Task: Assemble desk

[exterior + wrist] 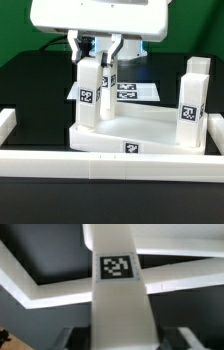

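Gripper [101, 55] clamps an upright leg [90, 92], probably seating it into the tabletop's [140, 129] left corner.

The held leg [120, 291] runs off the wrist view's edges; the fingers [182, 336] are blurred.

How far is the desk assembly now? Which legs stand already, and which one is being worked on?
Done, as it looks: two legs stand upright at the tabletop's corners on the exterior view's right, and a third at one of the left corners, front or rear I cannot tell. In hand: the gripper is closed on the fourth leg, upright at the other corner on that view's left; whether it is fully fastened I cannot tell. Left: no further leg.
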Controlling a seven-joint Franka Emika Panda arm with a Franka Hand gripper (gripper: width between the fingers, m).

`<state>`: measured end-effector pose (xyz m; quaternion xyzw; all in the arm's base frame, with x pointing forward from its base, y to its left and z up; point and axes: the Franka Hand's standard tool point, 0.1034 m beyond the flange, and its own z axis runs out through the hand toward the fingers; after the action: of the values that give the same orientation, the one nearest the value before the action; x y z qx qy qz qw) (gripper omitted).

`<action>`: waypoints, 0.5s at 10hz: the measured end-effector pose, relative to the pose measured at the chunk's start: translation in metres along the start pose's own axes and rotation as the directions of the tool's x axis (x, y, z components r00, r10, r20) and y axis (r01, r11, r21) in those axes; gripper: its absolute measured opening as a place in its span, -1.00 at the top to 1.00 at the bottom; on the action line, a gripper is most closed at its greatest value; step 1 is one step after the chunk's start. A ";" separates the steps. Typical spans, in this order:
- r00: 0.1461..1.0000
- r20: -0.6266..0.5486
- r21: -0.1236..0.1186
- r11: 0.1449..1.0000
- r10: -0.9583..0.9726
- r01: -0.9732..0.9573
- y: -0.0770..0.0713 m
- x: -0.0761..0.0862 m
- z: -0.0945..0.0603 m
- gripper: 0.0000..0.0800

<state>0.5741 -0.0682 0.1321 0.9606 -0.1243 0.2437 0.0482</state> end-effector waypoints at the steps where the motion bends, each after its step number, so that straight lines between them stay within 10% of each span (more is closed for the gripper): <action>1: 1.000 0.000 0.000 1.000 0.000 0.000 0.000 0.000 0.000 -0.11; 2: 1.000 0.003 0.000 1.000 -0.001 0.001 0.000 0.001 0.000 -0.49; 5: 1.000 0.009 0.008 1.000 0.006 -0.006 0.002 0.007 -0.005 -0.62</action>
<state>0.5773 -0.0704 0.1395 0.9615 -0.1263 0.2401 0.0431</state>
